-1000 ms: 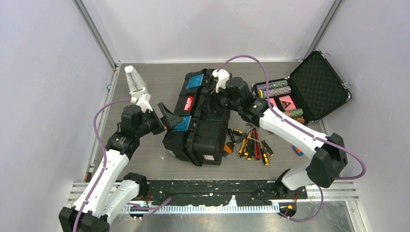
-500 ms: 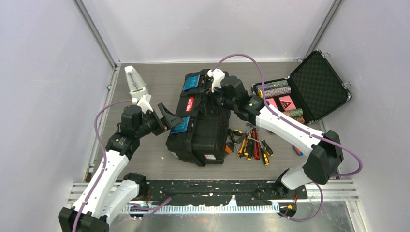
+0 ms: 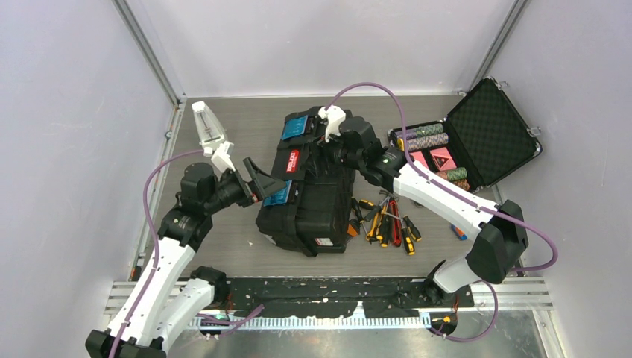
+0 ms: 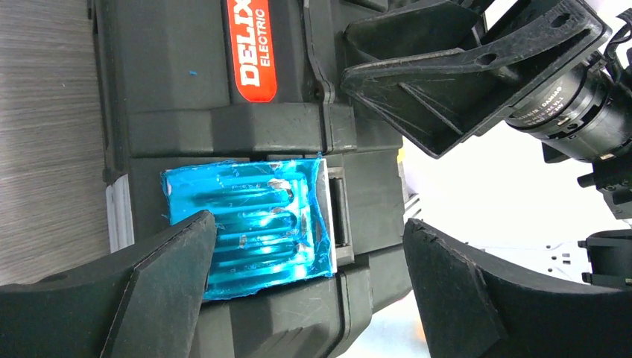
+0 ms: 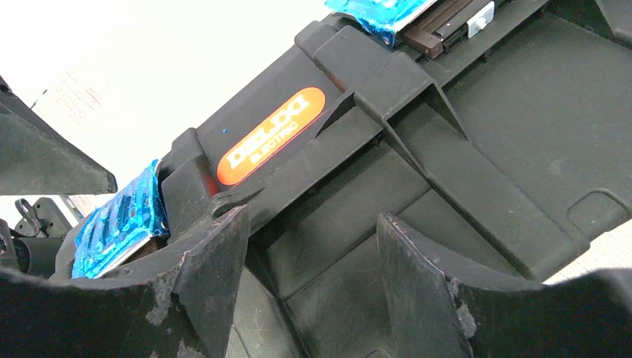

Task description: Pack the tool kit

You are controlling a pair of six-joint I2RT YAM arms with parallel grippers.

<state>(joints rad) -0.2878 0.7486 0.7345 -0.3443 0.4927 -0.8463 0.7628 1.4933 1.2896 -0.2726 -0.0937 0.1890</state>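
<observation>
The black toolbox (image 3: pixel 309 198) lies tipped in the middle of the table, with its red label (image 3: pixel 291 159) and two blue latches facing left. My left gripper (image 3: pixel 262 181) is open, with its jaws either side of the nearer blue latch (image 4: pixel 246 224) and the gripper (image 4: pixel 309 280) not closed on it. My right gripper (image 3: pixel 329 153) is open and empty, its jaws (image 5: pixel 313 272) set close against the toolbox's black ribbed surface (image 5: pixel 462 149). Yellow and orange-black screwdrivers (image 3: pixel 384 220) and a red-handled tool (image 3: pixel 394 224) lie loose to the right of the box. No hammer shows.
The smaller foam-lined case (image 3: pixel 484 130) with poker chips (image 3: pixel 428 138) stands open at the back right. A small blue item (image 3: pixel 460 233) lies by the right arm. Walls close in the table on the left, back and right.
My left gripper is about where it was, at the near blue latch. My right gripper shifted slightly left over the toolbox, and the box turned a little.
</observation>
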